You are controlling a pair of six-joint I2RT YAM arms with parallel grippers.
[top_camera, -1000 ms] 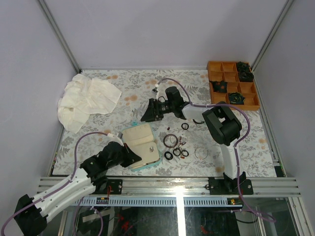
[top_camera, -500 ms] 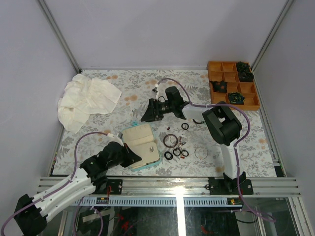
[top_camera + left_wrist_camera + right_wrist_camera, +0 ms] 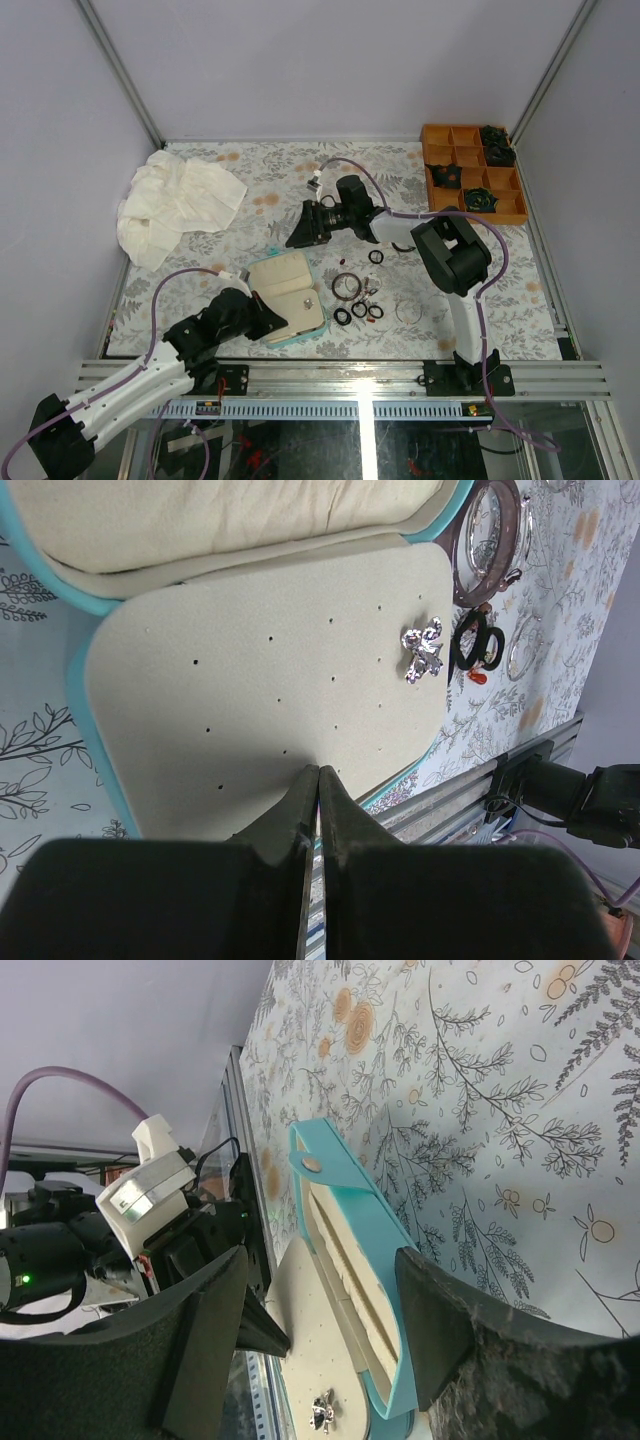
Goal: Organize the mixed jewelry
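Top external: high, steeply downward over whole floral-printed counter [image 3: 270, 180]. Left wrist: close above open teal cream-lined case [image 3: 250, 630]. Right wrist: low, oblique, same case.

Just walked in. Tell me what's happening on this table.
Two robot arms are working at an open teal case. The left gripper, shut, has its tips at the near edge of the case's cream panel, where one silver piece sits. The right gripper hangs open just beyond the case. The rings and bangles lie loose on the table beside it.
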